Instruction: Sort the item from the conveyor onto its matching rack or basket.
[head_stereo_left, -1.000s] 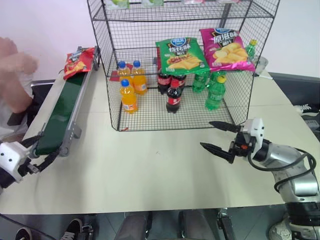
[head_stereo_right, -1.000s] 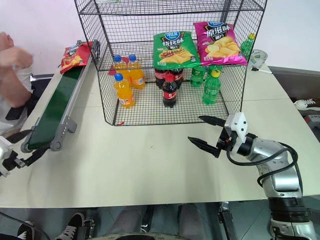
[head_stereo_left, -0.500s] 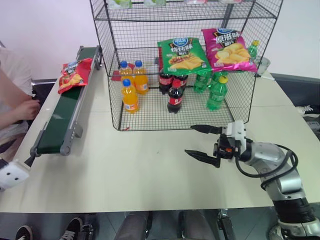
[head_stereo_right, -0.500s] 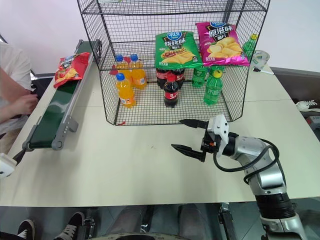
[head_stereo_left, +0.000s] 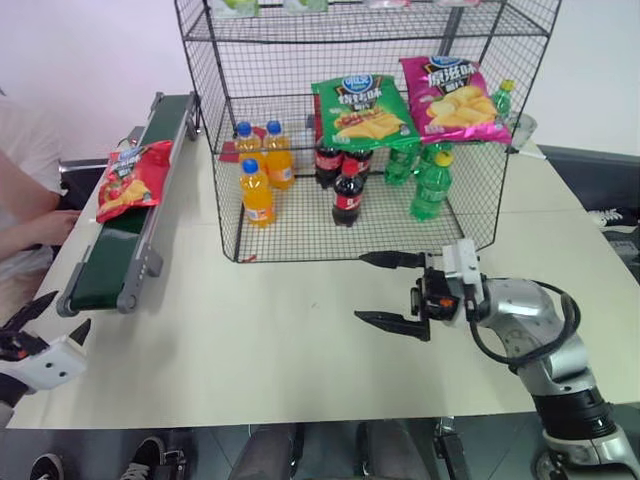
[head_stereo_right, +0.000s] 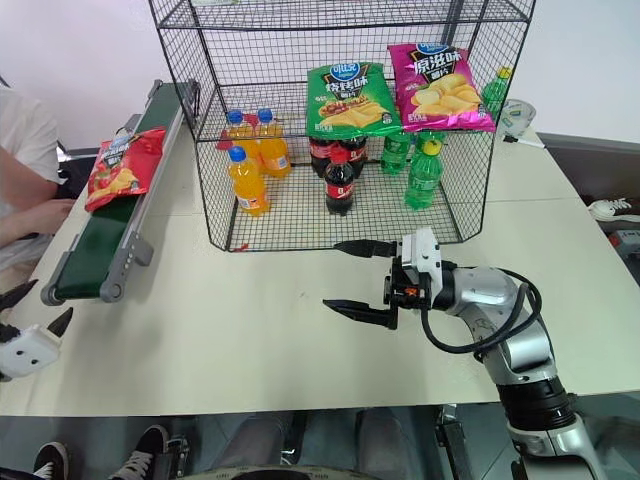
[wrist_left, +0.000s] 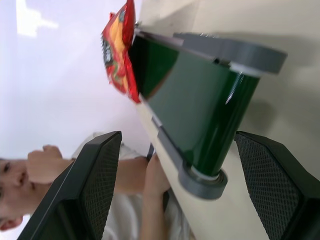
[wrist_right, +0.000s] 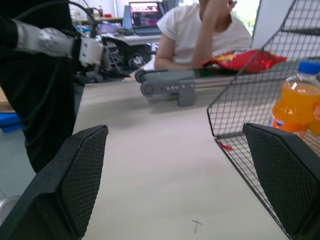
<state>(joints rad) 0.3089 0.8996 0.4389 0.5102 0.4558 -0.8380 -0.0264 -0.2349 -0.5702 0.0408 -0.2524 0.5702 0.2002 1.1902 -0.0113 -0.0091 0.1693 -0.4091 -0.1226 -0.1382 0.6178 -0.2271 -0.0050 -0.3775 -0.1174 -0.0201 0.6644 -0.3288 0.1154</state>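
Observation:
The item, a shiny red crisp bag (head_stereo_left: 127, 180), lies on the dark-green conveyor (head_stereo_left: 108, 268) about halfway along the belt, overhanging its outer rail. The black wire rack (head_stereo_left: 215, 60) stands in the middle of the table. My left gripper (head_stereo_left: 55, 318) hovers open just off the conveyor's near end, facing along the belt (wrist_left: 200, 115) toward the bag (wrist_left: 119, 50). In front of the rack, my right gripper (head_stereo_left: 362, 287) is open above the table, pointing left toward the conveyor (wrist_right: 170, 85), with nothing between its fingers.
In the rack, a green bag (head_stereo_left: 362, 110) and a pink bag (head_stereo_left: 455, 95) rest on a tier above orange (head_stereo_left: 258, 190), cola (head_stereo_left: 348, 190) and green bottles (head_stereo_left: 432, 185). A person (head_stereo_left: 25, 190) sits beside the conveyor. The beige table (head_stereo_left: 250, 340) spreads in front.
The red bag has ridden down the belt toward its near end. The person's hand has drawn back. My right gripper moved left; my left gripper sank and rolled.

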